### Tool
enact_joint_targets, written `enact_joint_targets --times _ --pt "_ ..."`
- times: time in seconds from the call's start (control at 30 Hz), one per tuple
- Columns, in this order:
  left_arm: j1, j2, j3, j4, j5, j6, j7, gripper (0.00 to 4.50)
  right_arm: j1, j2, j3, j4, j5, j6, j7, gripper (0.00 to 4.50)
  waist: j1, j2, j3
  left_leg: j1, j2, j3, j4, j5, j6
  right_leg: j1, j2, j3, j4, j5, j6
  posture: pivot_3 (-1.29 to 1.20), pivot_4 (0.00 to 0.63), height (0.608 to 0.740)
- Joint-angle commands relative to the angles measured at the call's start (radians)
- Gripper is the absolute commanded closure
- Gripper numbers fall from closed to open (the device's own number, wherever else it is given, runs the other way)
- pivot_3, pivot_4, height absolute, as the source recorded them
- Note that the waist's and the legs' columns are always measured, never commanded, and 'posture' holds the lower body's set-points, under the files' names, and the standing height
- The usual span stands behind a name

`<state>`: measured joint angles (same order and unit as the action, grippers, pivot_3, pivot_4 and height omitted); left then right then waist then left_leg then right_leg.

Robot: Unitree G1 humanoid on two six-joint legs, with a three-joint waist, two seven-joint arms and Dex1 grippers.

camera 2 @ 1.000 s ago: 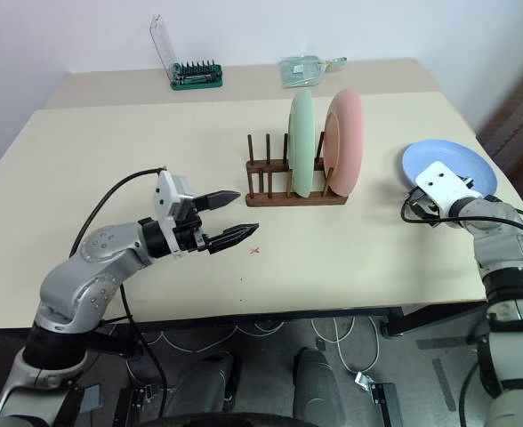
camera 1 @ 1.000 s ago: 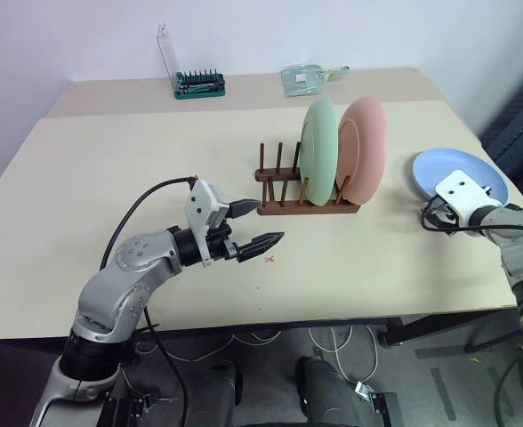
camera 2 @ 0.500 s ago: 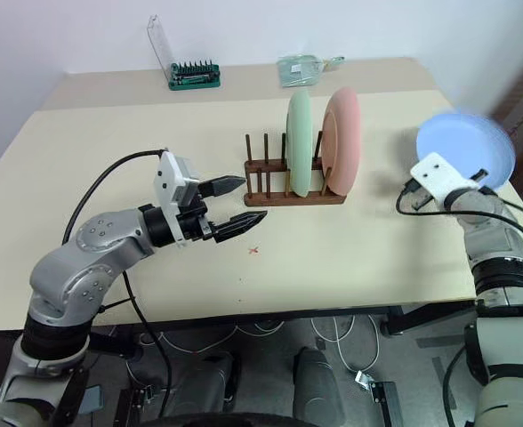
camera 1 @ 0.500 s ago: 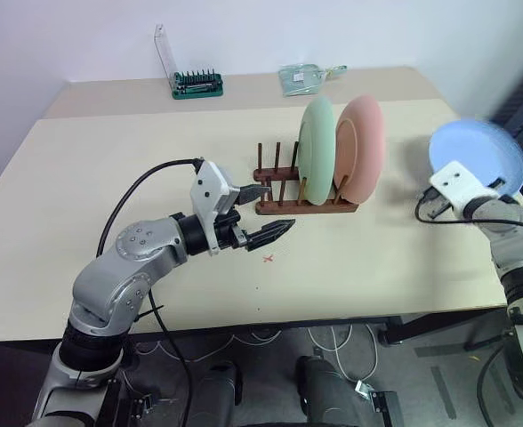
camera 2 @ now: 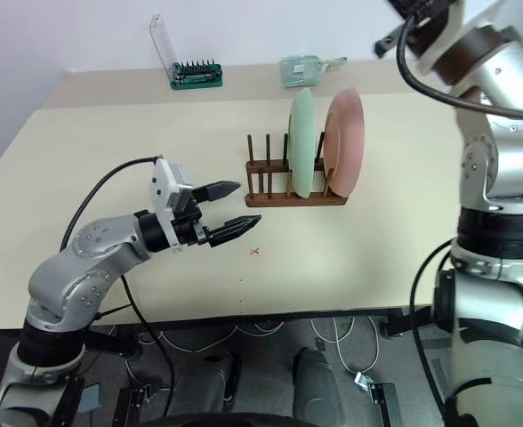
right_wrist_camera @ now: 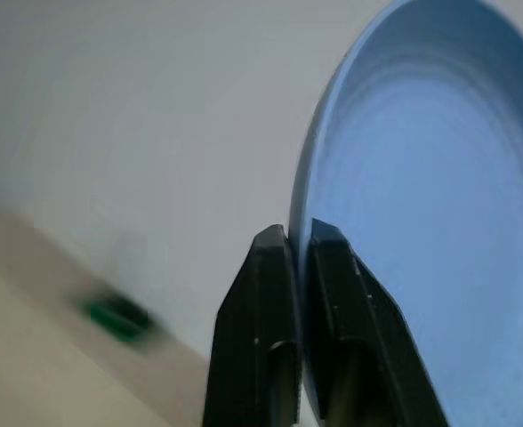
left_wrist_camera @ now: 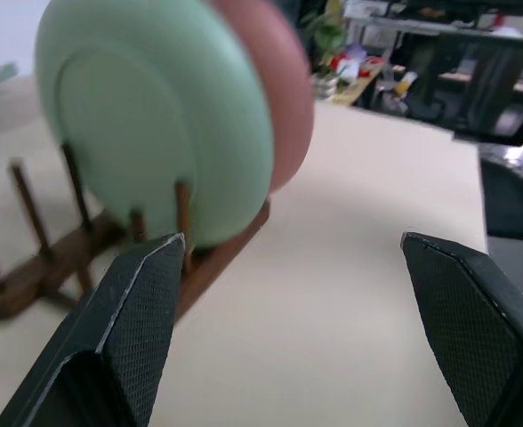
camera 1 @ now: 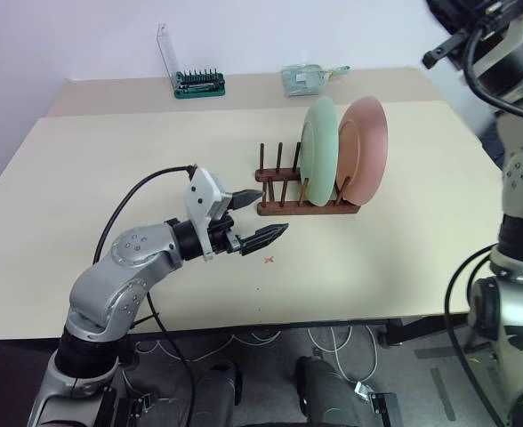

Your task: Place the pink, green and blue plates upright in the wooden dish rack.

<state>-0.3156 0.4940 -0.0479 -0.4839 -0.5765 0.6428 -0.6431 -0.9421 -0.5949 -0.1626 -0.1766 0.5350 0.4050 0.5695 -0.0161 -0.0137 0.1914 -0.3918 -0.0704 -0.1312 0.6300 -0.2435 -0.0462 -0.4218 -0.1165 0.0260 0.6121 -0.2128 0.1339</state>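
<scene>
In the middle of the table (camera 1: pixel 110 160) stands the wooden rack (camera 1: pixel 304 203). Two plates already stand in it on their edges. The green plate (camera 1: pixel 318 142) is on the left and the pink plate (camera 1: pixel 363 149) is right beside it on the right. The thin pegs hold them up so they do not fall flat. To the left of the green plate I see pegs with nothing between them, so I think there is room for one more plate.

The blue plate (right_wrist_camera: pixel 439 213) is not on the table. My right gripper (right_wrist_camera: pixel 299 258) pinches it by the rim, with the two black fingers shut tight on the thin edge. I think holding it by the edge is good, because the plate can then go down between the pegs standing up. The right arm is lifted high at the far right of the table.

My left gripper (camera 1: pixel 253 218) hangs some way above the table, near the left end of the rack and a little in front of it. Its fingers are spread wide and hold nothing. From its own camera I look between the fingers at the green plate and the rack. I think it waits there so it can steady the rack or the plates.

A green tool box (camera 1: pixel 199 84) and a small clear bag (camera 1: pixel 304 78) lie at the far side, well away from the rack.
</scene>
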Motion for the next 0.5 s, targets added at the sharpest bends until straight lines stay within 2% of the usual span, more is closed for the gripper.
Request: enact_joint_targets --times 0.03,0.17,0.33,0.5 --pt "0.031 0.028 0.077 0.006 0.012 -0.062 -0.016 0.48 -0.002 0.077 -0.007 -0.156 0.211 0.145 -0.043 4.46 0.001 0.001 0.000 0.000 0.000 0.000 0.000 0.000 0.000 0.000 0.000 0.000 0.000 0.000 0.000 0.00 0.150 0.740" --pt "0.058 0.056 0.113 0.039 0.023 -0.100 -0.029 0.48 -0.010 0.167 -0.002 -0.192 0.313 0.233 -0.122 4.46 0.005 0.000 0.000 -0.001 -0.001 -0.001 0.000 0.000 0.000 -0.001 0.000 0.000 0.001 0.000 0.000 0.00 0.150 0.740" --pt "0.100 0.105 0.183 0.119 0.058 -0.166 -0.048 0.48 -0.013 0.449 0.038 -0.135 0.461 0.387 -0.433 4.46 -0.013 0.002 0.000 0.001 0.001 0.000 -0.003 0.000 -0.001 -0.005 0.001 0.000 0.005 0.000 -0.001 0.00 0.150 0.740" --pt "0.141 0.105 0.192 0.107 0.055 -0.184 -0.056 0.48 0.011 0.554 0.015 -0.096 0.523 0.465 -0.606 4.46 -0.003 0.002 0.000 -0.001 0.000 -0.001 -0.003 0.001 -0.001 -0.005 0.000 0.000 0.004 -0.001 -0.002 0.00 0.150 0.740"
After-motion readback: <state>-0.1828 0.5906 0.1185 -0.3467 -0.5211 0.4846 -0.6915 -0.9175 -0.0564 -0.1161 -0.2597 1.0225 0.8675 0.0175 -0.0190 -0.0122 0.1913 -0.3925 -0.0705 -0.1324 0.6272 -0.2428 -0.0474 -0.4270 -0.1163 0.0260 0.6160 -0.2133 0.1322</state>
